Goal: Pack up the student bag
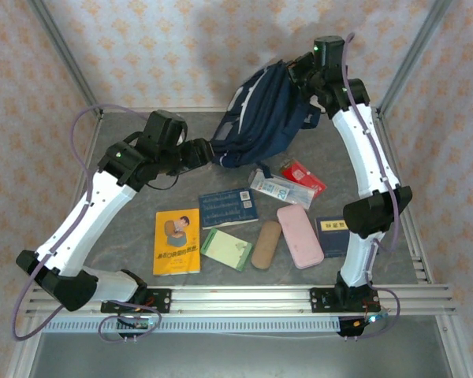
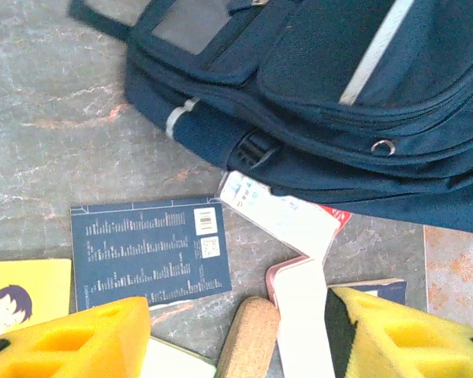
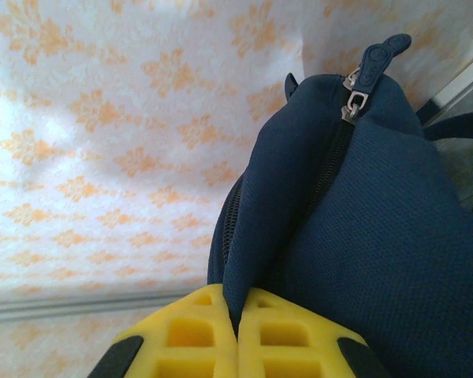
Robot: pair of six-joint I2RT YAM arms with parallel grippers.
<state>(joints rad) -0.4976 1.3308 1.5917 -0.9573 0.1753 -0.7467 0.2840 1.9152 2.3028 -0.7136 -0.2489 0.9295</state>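
The student bag (image 1: 260, 118) is a navy-blue backpack with white stripes, lying at the back middle of the table with its top lifted. My right gripper (image 1: 293, 72) is up at the bag's top, shut on a fold of its navy fabric (image 3: 238, 331) next to the zipper (image 3: 355, 98). My left gripper (image 1: 211, 154) hovers at the bag's lower left end, open and holding nothing. In the left wrist view its yellow fingers (image 2: 79, 339) stand apart above a brown case (image 2: 252, 339) and a pink case (image 2: 303, 315), with the bag (image 2: 339, 102) beyond them.
On the grey table in front of the bag lie a yellow book (image 1: 177, 241), a navy book (image 1: 229, 207), a green notebook (image 1: 226, 248), the brown case (image 1: 266, 244), the pink case (image 1: 299, 235), a small navy book (image 1: 331, 235), a white pack (image 1: 280, 189) and a red pack (image 1: 303, 176).
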